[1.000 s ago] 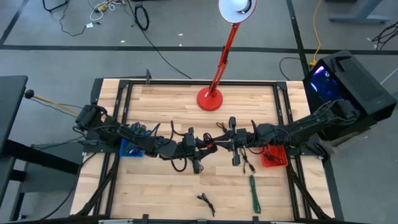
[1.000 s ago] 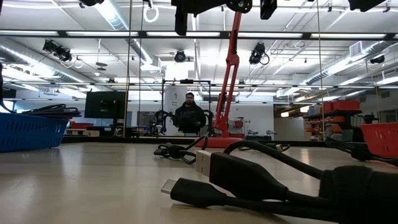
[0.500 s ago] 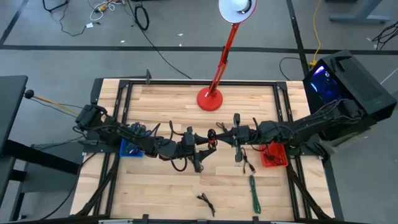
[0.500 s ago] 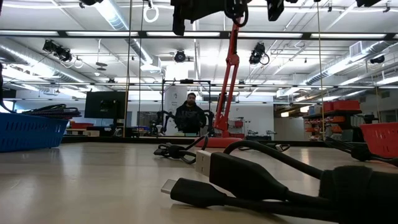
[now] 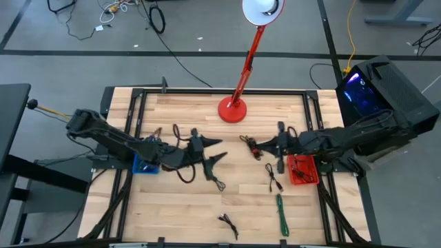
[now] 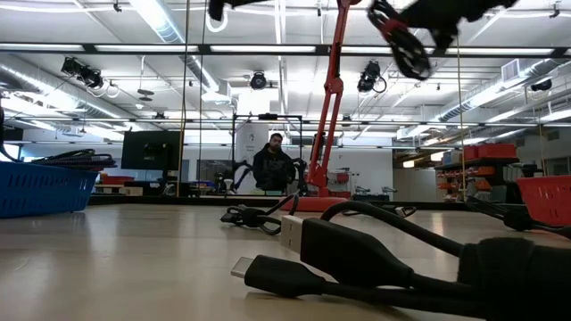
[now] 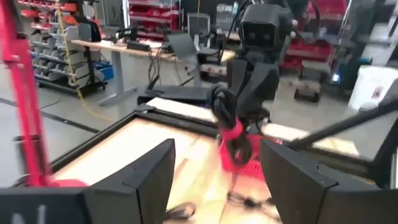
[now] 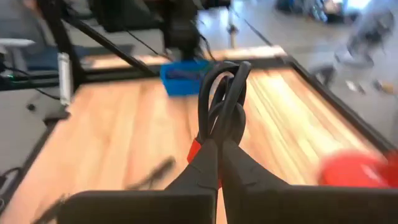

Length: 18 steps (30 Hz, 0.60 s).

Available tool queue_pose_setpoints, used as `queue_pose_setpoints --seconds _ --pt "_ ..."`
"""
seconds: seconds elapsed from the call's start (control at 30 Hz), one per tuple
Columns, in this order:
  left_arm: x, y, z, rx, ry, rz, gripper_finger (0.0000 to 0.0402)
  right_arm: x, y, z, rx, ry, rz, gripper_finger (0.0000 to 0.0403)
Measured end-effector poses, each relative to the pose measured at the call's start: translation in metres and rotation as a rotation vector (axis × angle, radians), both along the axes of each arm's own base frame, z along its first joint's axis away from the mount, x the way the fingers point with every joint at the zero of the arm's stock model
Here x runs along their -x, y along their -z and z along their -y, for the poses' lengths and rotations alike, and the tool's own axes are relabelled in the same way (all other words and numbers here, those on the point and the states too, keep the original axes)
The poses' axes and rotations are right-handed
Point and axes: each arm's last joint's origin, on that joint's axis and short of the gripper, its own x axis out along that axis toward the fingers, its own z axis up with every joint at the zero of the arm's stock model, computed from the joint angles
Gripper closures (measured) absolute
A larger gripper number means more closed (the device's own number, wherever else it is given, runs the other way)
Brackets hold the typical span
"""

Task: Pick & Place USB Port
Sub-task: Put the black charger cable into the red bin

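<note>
A black cable coiled into a bundle with a red tie point(image 5: 249, 143) is held above the table's middle by my right gripper point(image 5: 260, 146), which is shut on it. The coil also shows in the right wrist view point(image 8: 222, 93), in the left wrist view point(image 7: 229, 118) and at the top of the low view point(image 6: 406, 43). My left gripper point(image 5: 212, 153) is open and empty, left of the coil and apart from it, its fingers point(image 7: 149, 180) spread wide and pointing toward the coil. My right gripper pinches the coil between its two fingers at the bound end, by the red tie point(image 8: 196, 150). The fingers come about level from the table's right side. The coil's loops point(image 8: 225, 78) stick out beyond the fingertips, lifted clear of the table.
A blue bin point(image 5: 145, 164) stands at the left and a red bin point(image 5: 303, 172) at the right. A red lamp base point(image 5: 233, 109) stands at the far middle. Loose cables lie on the table: three black point(image 5: 217, 180) point(image 5: 274, 180), one green point(image 5: 281, 213), one small point(image 5: 227, 224).
The two grippers were close together over the table's middle. My left gripper has drawn back toward the table's left edge. My right gripper has gone toward the right edge with the coil, which stays lifted clear.
</note>
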Motion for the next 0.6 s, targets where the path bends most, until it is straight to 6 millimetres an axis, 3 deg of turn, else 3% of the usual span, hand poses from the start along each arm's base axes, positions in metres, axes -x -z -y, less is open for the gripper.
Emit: queue_pose_setpoints --seconds 0.3,0.6 --pt "0.054 -0.027 -0.008 -0.01 -0.002 -0.117 0.0166 0.066 0.01 0.005 -0.263 0.173 -0.206 0.0403" --pt "0.07 -0.017 -0.005 0.015 0.013 -0.249 0.0166 0.09 0.029 0.008 -0.429 0.372 -0.4 0.0403"
